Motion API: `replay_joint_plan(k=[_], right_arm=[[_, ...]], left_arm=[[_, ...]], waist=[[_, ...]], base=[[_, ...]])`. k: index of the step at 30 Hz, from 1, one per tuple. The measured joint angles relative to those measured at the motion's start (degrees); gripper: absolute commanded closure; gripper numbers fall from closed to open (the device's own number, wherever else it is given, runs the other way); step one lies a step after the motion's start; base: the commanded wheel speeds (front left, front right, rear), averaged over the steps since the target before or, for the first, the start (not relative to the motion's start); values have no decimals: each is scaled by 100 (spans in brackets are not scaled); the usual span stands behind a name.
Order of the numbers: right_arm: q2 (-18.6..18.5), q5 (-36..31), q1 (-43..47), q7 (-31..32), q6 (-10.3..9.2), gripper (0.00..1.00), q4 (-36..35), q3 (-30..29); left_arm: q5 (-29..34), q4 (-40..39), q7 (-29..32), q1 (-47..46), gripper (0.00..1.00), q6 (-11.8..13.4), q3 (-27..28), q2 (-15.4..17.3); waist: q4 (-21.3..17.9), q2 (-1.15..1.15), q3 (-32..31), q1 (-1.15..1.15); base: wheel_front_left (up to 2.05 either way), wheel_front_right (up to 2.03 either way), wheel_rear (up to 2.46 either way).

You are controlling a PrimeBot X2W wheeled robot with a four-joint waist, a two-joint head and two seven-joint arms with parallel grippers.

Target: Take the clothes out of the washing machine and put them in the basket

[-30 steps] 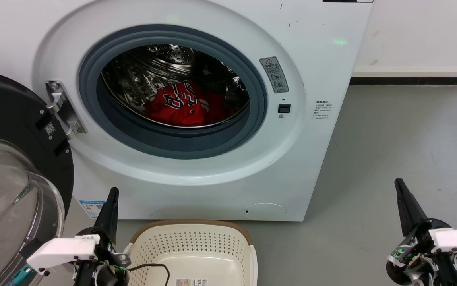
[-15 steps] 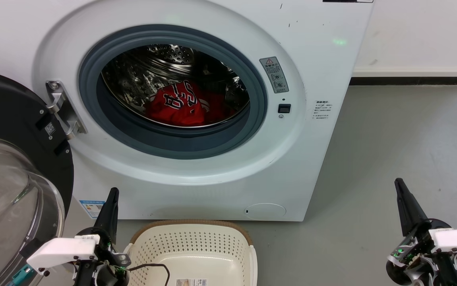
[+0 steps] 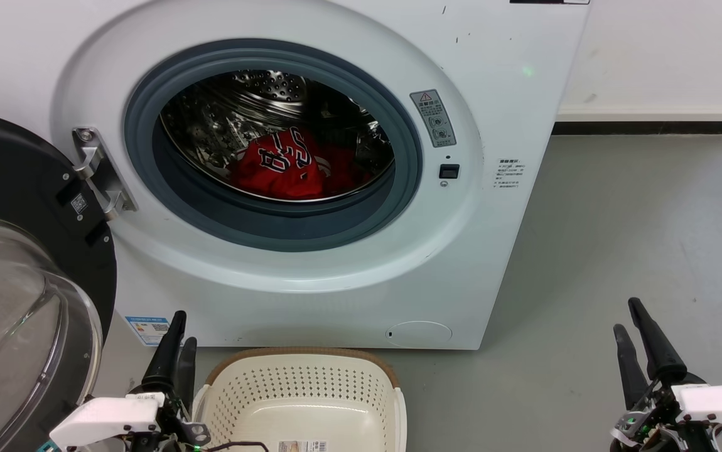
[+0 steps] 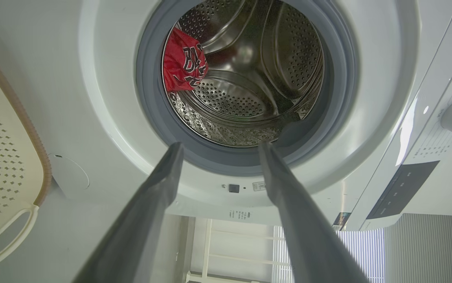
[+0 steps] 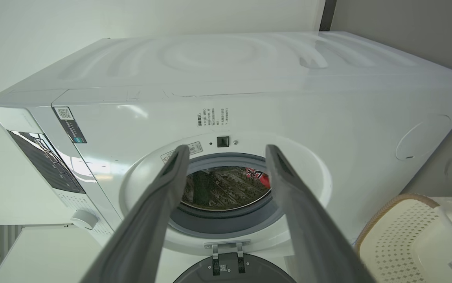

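The washing machine (image 3: 461, 251) stands with its door swung to the left. Red clothes (image 3: 285, 166) with black-and-white numerals lie low in the steel drum; they also show as clothes (image 4: 180, 63) and as a red sliver of clothes (image 5: 259, 177). The cream basket (image 3: 304, 395) sits on the floor in front of the machine, below the drum mouth. My left gripper (image 3: 184, 328) is open beside the basket's left rim, and its wrist view shows the gripper (image 4: 220, 145) with nothing between its fingers. My right gripper (image 3: 626, 316) is open over the floor to the right, gripper (image 5: 226, 147) likewise holding nothing.
The open door (image 3: 16, 251), black-rimmed with a bulging glass bowl, juts out at the left, close to my left arm. Grey floor (image 3: 618, 220) spreads to the right of the machine. A white wall with a dark baseboard (image 3: 646, 127) runs behind.
Both grippers went from shut to open, and both sit slightly lower in the head view. The clothes, basket and door have not moved.
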Motion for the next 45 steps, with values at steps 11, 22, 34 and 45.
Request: replay_joint_plan(k=[11, 22, 34, 45], right_arm=[[4, -980, 32, -303, 0, 0, -223, -47], [7, -2440, 142, -576, 0, 0, -665, -20], [9, -4014, 287, -825, 0, 0, -1046, 154], [9, -5226, 426, -1046, 0, 0, -1248, 264]], left_arm=[[1016, -363, -307, 3, 0, 153, -14, 2], [2345, -721, -580, 99, 0, 502, -205, 2], [3591, -956, -838, 199, 0, 759, -394, 4], [4566, -1092, -1047, 232, 0, 910, -531, 4]], waist=[[-1, 0, 16, 0], [2, 0, 40, 0], [5, 0, 48, 0], [9, 0, 59, 0]], base=[[0, 0, 0], [0, 0, 0], [0, 0, 0], [0, 0, 0]])
